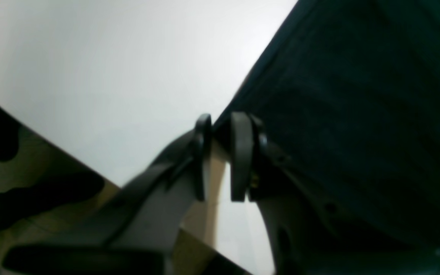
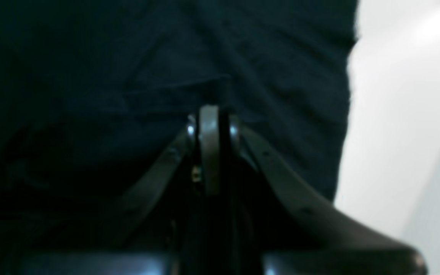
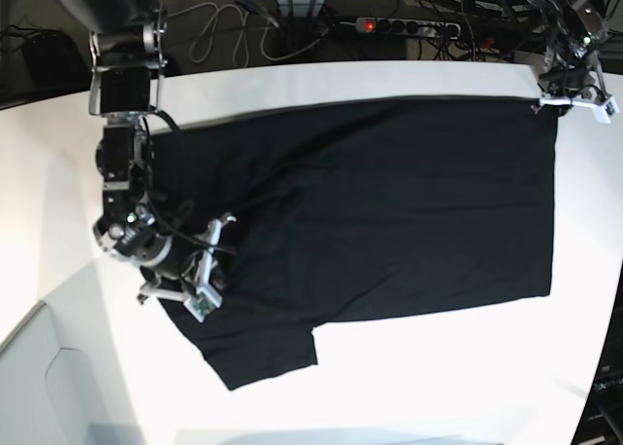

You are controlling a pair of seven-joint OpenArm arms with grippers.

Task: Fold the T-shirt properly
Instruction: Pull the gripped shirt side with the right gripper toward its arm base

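Lying spread, plain black side up, the T-shirt (image 3: 389, 211) covers most of the white desk (image 3: 438, 377), stopping short of its far edge. Left end effector (image 1: 220, 126) sits at the shirt's far corner, its 2 fingers narrowly apart with the hem between them. Right end effector (image 2: 209, 126) is pressed together over the cloth near a sleeve; whether fabric is caught cannot be told.

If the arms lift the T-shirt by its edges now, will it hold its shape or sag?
Likely sag: the T-shirt is thin cloth lying flat with soft wrinkles, so it looks floppy. It spreads wide over the white table, so the unheld middle would probably droop and drag. It seems light, and its sleeve may swing loose.
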